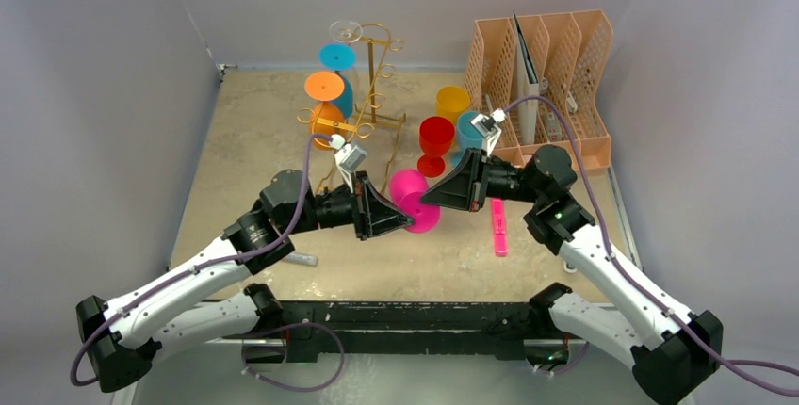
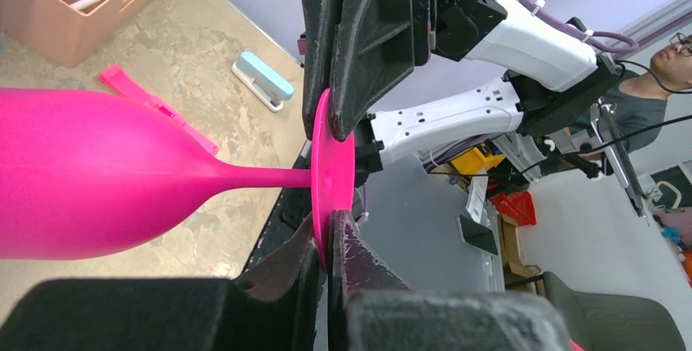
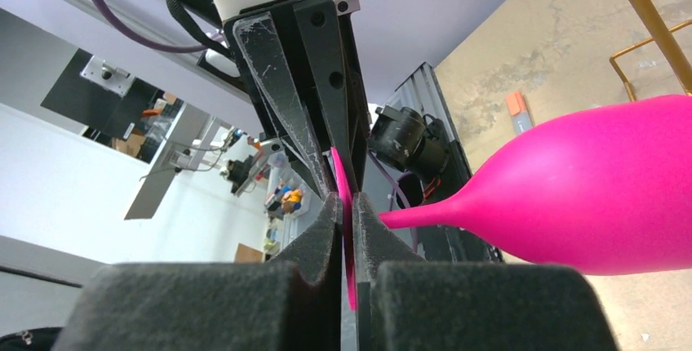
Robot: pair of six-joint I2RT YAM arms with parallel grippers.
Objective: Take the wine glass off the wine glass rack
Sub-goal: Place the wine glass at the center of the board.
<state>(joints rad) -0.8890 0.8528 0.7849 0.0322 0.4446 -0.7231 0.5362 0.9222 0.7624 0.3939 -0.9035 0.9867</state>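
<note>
The pink wine glass (image 1: 408,186) is held upside down above the table, in front of the gold wine glass rack (image 1: 375,94) and apart from it. My left gripper (image 1: 405,220) and right gripper (image 1: 426,195) are both shut on its round foot from opposite sides. The left wrist view shows my left gripper (image 2: 330,237) pinching the foot's (image 2: 333,167) lower rim, the right gripper (image 2: 328,118) pinching the upper rim, and the bowl (image 2: 82,171) pointing left. The right wrist view shows my right gripper (image 3: 347,208) on the foot and the bowl (image 3: 587,188) to the right. Orange, blue and clear glasses hang on the rack.
Red (image 1: 436,137), yellow and teal glasses stand right of the rack. A peach perforated organiser (image 1: 565,56) stands at the back right. A pink flat item (image 1: 498,226) lies on the table under the right arm. A light blue stapler-like item (image 2: 265,77) lies nearby.
</note>
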